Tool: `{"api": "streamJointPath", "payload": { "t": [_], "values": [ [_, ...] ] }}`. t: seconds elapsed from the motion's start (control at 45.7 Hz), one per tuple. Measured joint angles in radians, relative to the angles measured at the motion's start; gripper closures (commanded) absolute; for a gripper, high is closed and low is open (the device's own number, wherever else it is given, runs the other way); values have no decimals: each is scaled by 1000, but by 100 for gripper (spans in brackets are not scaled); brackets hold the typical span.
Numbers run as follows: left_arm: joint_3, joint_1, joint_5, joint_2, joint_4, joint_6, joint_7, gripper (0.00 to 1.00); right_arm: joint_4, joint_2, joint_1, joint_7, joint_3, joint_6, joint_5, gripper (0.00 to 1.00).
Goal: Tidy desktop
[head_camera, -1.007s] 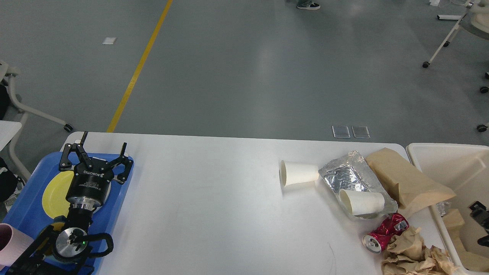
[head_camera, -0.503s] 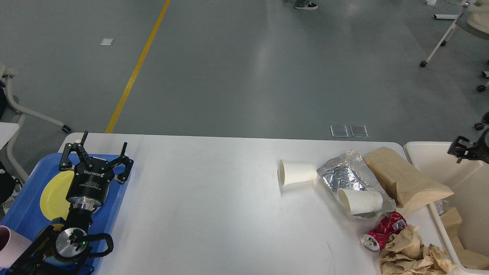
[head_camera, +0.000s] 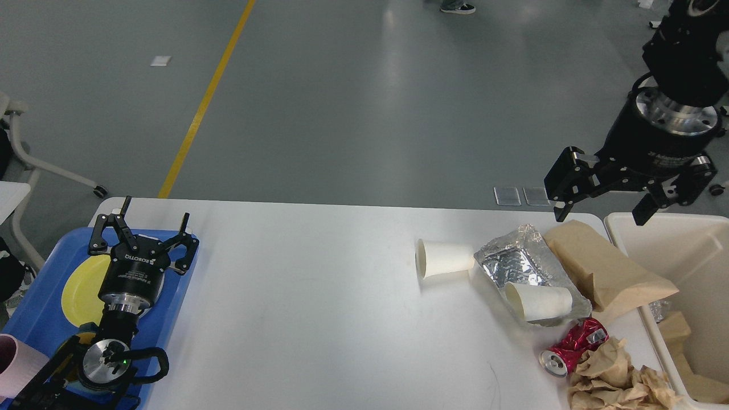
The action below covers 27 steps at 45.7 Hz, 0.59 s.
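The white desktop (head_camera: pixel 296 296) holds litter at its right end. A white paper cup (head_camera: pixel 444 258) lies on its side. A second paper cup (head_camera: pixel 538 300) lies on a crumpled foil tray (head_camera: pixel 512 262). Beside them are a brown paper bag (head_camera: pixel 598 270), a crushed red can (head_camera: pixel 572 346) and crumpled brown paper (head_camera: pixel 618 376). My right gripper (head_camera: pixel 602 217) hangs open and empty, fingers down, above the bag's far end and the bin's corner. My left gripper (head_camera: pixel 155 209) is open and empty over the blue tray.
A beige bin (head_camera: pixel 678 256) with brown scraps stands off the table's right end. A blue tray (head_camera: pixel 34 319) at the left holds a yellow plate (head_camera: pixel 80 290) and a pink cup (head_camera: pixel 17 364). Chair legs stand on the grey floor beyond.
My right arm has risen out of the bin and swung up and left, now hanging open over the bag's far end. The left arm has not moved.
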Motion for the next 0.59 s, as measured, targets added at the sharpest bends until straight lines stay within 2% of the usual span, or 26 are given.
{"api": "streamJointPath", "payload": {
  "t": [0.131,0.35,0.481,0.591],
  "values": [
    [0,0,0,0,0,0,0,4,101,-41,76,3,1,2,17,0],
    [0,0,-1,0,0,0,0,4,122,-54,83,6,-22,-50,16,2],
    [0,0,0,0,0,0,0,4,104,-56,20,6,-59,-155,19,3],
    [0,0,0,0,0,0,0,4,62,-67,-104,5,-86,-269,54,3]
  ]
}}
